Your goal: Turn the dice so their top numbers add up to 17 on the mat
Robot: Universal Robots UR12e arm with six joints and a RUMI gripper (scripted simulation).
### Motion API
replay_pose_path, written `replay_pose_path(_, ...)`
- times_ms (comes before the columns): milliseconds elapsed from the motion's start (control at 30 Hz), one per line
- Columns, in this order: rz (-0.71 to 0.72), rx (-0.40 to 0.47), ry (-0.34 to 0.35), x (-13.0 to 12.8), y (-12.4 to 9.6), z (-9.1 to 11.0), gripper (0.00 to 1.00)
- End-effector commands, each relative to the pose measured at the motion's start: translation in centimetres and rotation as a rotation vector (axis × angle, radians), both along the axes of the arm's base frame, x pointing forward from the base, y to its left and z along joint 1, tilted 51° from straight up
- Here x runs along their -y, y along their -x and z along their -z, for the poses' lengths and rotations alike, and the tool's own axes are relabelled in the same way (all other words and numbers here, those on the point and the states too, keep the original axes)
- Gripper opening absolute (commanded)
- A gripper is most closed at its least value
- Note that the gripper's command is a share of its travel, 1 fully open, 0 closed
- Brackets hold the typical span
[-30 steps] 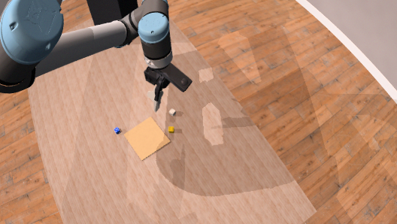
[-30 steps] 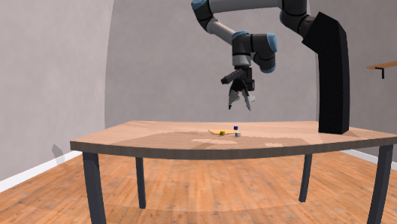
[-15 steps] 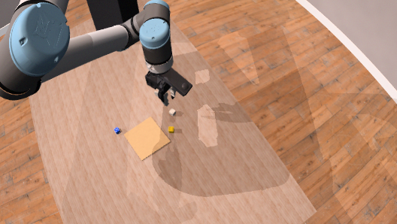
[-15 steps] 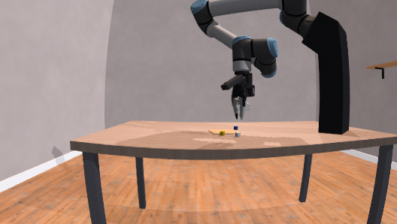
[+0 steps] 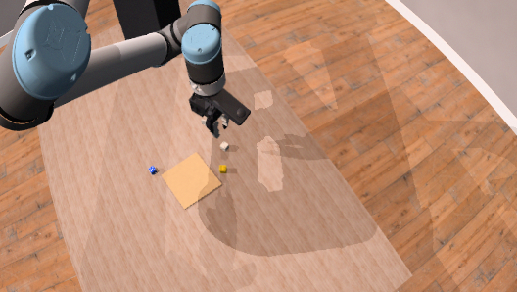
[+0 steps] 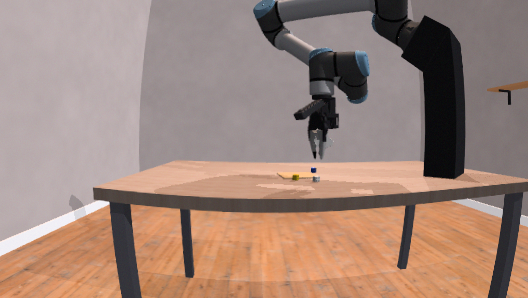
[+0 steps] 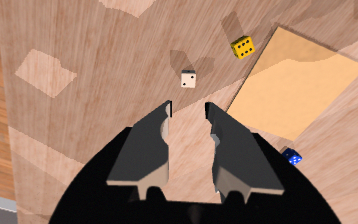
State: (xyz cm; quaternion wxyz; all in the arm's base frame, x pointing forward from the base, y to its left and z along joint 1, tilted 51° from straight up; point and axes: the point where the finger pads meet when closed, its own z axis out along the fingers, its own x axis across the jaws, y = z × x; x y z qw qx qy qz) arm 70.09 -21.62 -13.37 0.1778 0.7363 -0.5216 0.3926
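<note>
Three small dice lie on the wooden table, all off the tan mat (image 5: 191, 179). The white die (image 5: 224, 146) lies beyond the mat's far corner. The yellow die (image 5: 222, 168) sits just off the mat's right edge, and the blue die (image 5: 153, 170) is to the mat's left. My gripper (image 5: 215, 132) hangs above the table, close to the white die and a little behind it. In the wrist view my gripper's fingers stand narrowed with a small empty gap. The white die (image 7: 188, 79) is just ahead of them. The yellow die (image 7: 243, 47) shows several pips on top. The blue die (image 7: 292, 157) lies past the mat (image 7: 290, 97).
The arm's black pedestal (image 6: 440, 103) stands at the table's far right side. The table's curved front edge (image 6: 300, 202) is well away from the dice.
</note>
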Motion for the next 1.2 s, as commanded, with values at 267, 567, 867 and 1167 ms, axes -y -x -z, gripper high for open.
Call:
replay_pose_path(267, -0.001, 0.0, 0.0, 0.0, 0.0, 0.0, 0.21)
replay_pose_path(567, -0.001, 0.0, -0.001, 0.2, -0.1, 0.2, 0.21)
replay_pose_path(867, -0.001, 0.0, -0.001, 0.6, -0.4, 0.6, 0.21)
replay_pose_path(1167, -0.001, 0.0, -0.001, 1.5, -1.0, 1.4, 0.21)
